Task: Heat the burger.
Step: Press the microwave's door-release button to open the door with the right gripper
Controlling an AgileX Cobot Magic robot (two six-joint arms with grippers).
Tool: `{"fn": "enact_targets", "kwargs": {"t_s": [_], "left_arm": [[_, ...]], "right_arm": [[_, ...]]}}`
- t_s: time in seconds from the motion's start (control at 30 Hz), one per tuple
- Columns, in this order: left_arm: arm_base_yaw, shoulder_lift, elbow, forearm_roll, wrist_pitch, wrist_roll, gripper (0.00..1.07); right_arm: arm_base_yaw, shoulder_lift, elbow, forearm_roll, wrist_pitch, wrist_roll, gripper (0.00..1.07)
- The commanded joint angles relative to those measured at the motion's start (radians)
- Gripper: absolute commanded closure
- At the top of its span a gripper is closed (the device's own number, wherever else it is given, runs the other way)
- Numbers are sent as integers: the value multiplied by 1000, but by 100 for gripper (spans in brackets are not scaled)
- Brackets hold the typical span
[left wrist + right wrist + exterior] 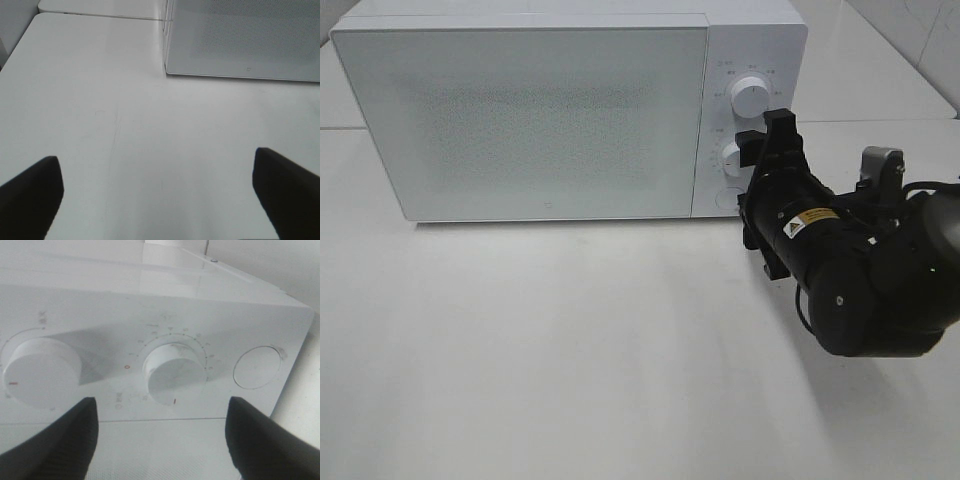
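Overhead: microwave door shut, burger nowhere in view, presumably inside. Right gripper is up at the lower dial.
Left wrist: left gripper spread wide over the table, idle.
Right wrist: jaws spread either side of the dial, not touching it; its mark looks off zero. Step looks like timer setting. Next: back straight off without nudging it.

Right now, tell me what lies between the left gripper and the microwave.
Only bare table, per the left wrist view, separates left gripper from microwave.
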Motion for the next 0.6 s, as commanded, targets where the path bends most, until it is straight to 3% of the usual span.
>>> {"fn": "enact_targets", "kwargs": {"t_s": [0.03,0.2,0.27,0.4,0.6], "left_arm": [[2,-15,3,-5,-13,-8,10],[2,-15,3,-5,-13,-8,10],[2,-15,3,-5,-13,-8,10],[2,-15,3,-5,-13,-8,10],[2,-15,3,-5,-13,-8,10]], "right_arm": [[-3,-49,26,-36,29,-108,38],[-7,-142,41,-73,213,-317,38],[-7,-218,33,-62,420,-584,38],[-14,-264,24,-45,565,-771,38],[-86,-336,-55,-45,977,-1196,38]]}}
